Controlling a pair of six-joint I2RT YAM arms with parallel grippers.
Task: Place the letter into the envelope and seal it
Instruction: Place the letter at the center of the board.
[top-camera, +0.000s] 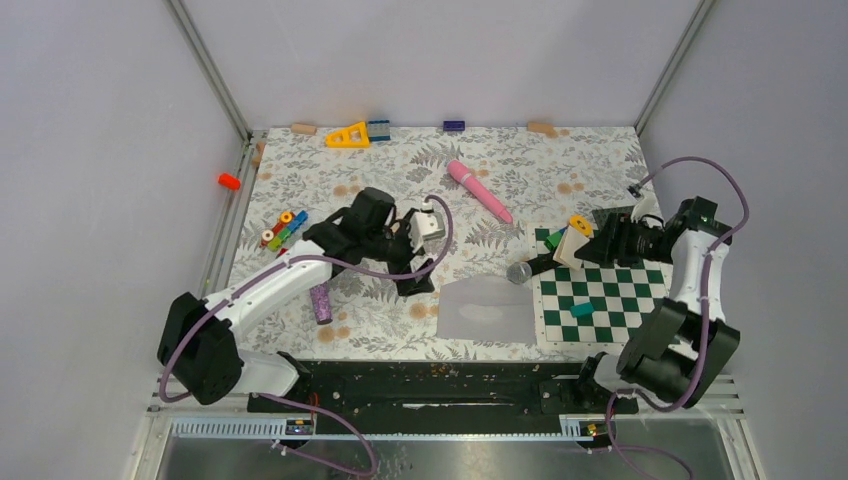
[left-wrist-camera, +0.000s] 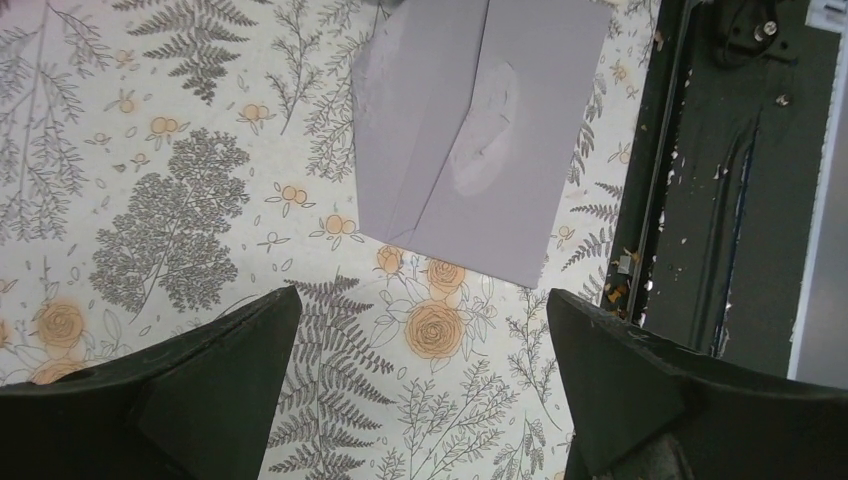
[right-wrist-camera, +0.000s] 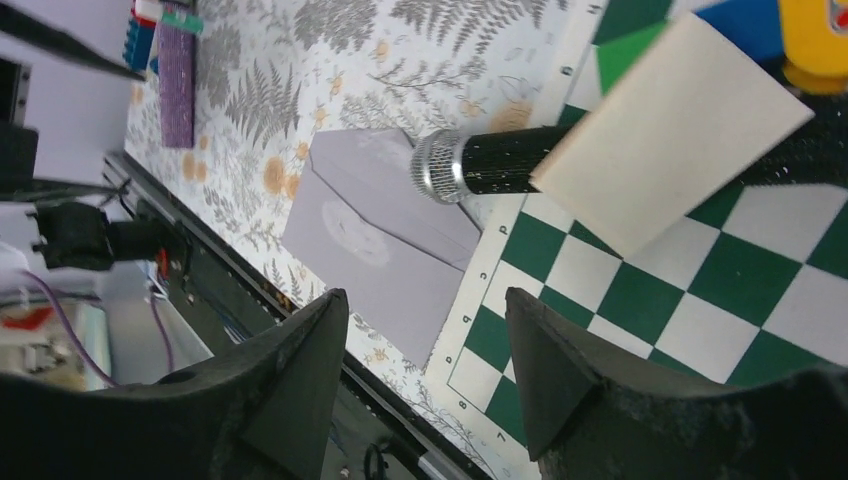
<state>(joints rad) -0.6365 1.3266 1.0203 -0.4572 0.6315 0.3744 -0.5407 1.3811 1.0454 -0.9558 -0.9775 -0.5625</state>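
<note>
The left jaws are spread fully, nothing held, above the tabletop (left-wrist-camera: 150, 200) beside the envelope (left-wrist-camera: 480, 130). The right jaws are parted, empty, over the checkerboard mat (right-wrist-camera: 640, 300).

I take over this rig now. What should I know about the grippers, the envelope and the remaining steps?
Left gripper: open, empty, above the table near the envelope.
Right gripper: open, empty, above the checkerboard mat.
Envelope: flat on the table beside the mat, flap open.
Done: unclear; no letter surely visible, not sealed.
To do: probably confirm the letter is inside, then fold down and press the flap.
</note>
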